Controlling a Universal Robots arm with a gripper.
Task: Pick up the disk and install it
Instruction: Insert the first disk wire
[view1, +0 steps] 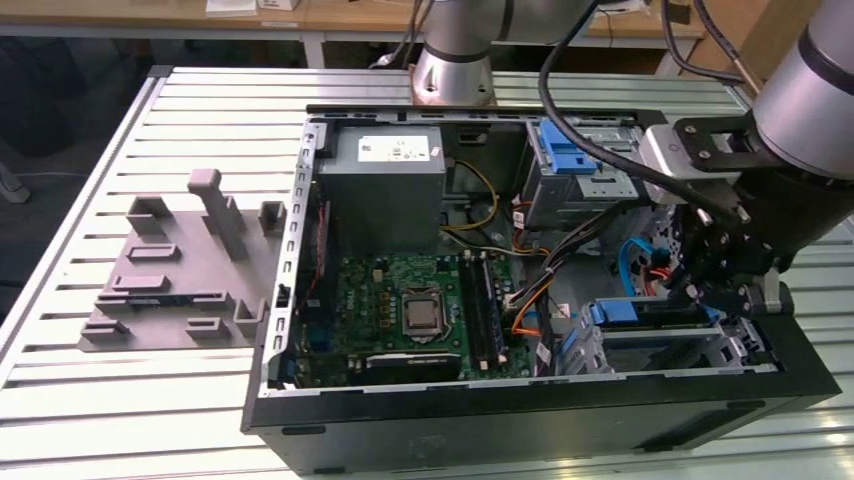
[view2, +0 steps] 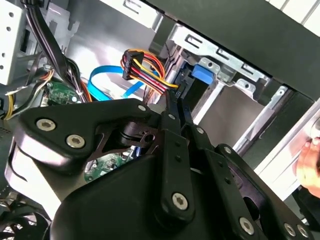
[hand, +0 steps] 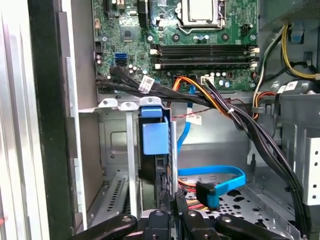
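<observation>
Closest to my wrist cameras is the black gripper (hand: 170, 201), its linkage bulking large in the second wrist view (view2: 176, 102). I see the fingers (hand: 178, 204) drawn narrow, pinched on the near edge of the disk (hand: 159, 170). The disk stands edge-on in a slot of the metal drive cage (hand: 117, 145), with its blue pull tab (hand: 154, 132) at the far end of the slot.

Just beside the gripper, a blue flat cable (hand: 220, 175) loops over the perforated case floor, its plug lying near the fingers. In the second wrist view a bundle of red, yellow and orange wires (view2: 145, 67) ends in a black plug just beside the fingertips. Black cables (hand: 250, 130) sweep past a little further out. Beyond them lies the green motherboard (hand: 200, 50), with its memory slots and processor socket.

From the exterior view, the arm reaches down into the open computer case (view1: 534, 410) at the exterior view's right. The gripper (view1: 697, 292) is down at the cage (view1: 667, 345), where the disk (view1: 654, 315) sits. Further back I see the grey power-supply box (view1: 387, 190) and a second cage with a blue latch (view1: 574, 160). The case lies on a slatted metal table (view1: 134, 400), and a grey moulded fixture (view1: 180, 270) sits well apart, towards the exterior view's left.
</observation>
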